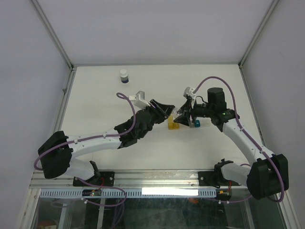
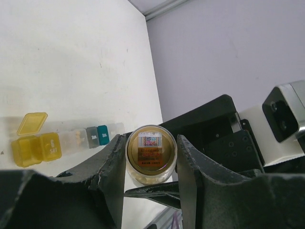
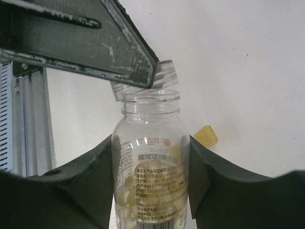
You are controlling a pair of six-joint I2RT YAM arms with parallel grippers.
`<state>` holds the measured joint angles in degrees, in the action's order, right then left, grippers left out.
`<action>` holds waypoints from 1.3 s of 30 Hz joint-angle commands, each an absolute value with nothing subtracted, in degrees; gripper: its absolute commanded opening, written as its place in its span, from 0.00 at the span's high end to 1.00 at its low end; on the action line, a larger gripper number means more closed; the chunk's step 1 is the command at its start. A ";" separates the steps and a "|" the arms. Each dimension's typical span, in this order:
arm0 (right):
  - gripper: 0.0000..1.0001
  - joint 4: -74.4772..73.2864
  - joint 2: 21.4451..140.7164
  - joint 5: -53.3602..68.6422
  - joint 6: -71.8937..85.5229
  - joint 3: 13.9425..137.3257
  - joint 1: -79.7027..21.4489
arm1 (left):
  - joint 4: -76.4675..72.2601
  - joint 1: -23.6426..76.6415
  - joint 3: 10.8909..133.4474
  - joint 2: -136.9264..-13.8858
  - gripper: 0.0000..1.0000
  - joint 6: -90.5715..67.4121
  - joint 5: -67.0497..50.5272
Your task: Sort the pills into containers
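My right gripper is shut on a clear bottle that holds pale yellow pills; its neck is uncovered. The bottle's clear cap sits tilted just above the mouth. My left gripper is shut on that cap, whose gold seal faces the camera. Both grippers meet at the table's middle. The containers lie on the table just beyond, in a strip. The yellow compartment has its lid up, and the teal compartment lies toward the right arm's side.
A small white-capped bottle with a dark bottom stands at the back left. The right arm's black body is close beside my left fingers. Metal rails edge the white table on the left and along the near side.
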<state>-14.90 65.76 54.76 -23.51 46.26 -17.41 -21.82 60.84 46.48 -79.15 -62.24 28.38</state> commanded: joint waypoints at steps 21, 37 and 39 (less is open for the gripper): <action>1.00 5.67 61.71 62.85 -3.43 47.56 -11.76 | -6.14 46.85 33.77 -70.07 0.98 -55.80 34.47; 1.00 79.00 64.91 57.43 54.46 50.75 -4.52 | 3.13 36.06 39.30 -82.39 0.72 -47.73 34.27; 1.00 86.91 64.87 60.24 58.70 51.02 -7.56 | 3.24 35.95 39.45 -83.75 0.63 -47.93 34.18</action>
<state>64.60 63.64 58.41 42.76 52.07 -4.64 2.37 36.64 37.19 -81.95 -49.17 33.04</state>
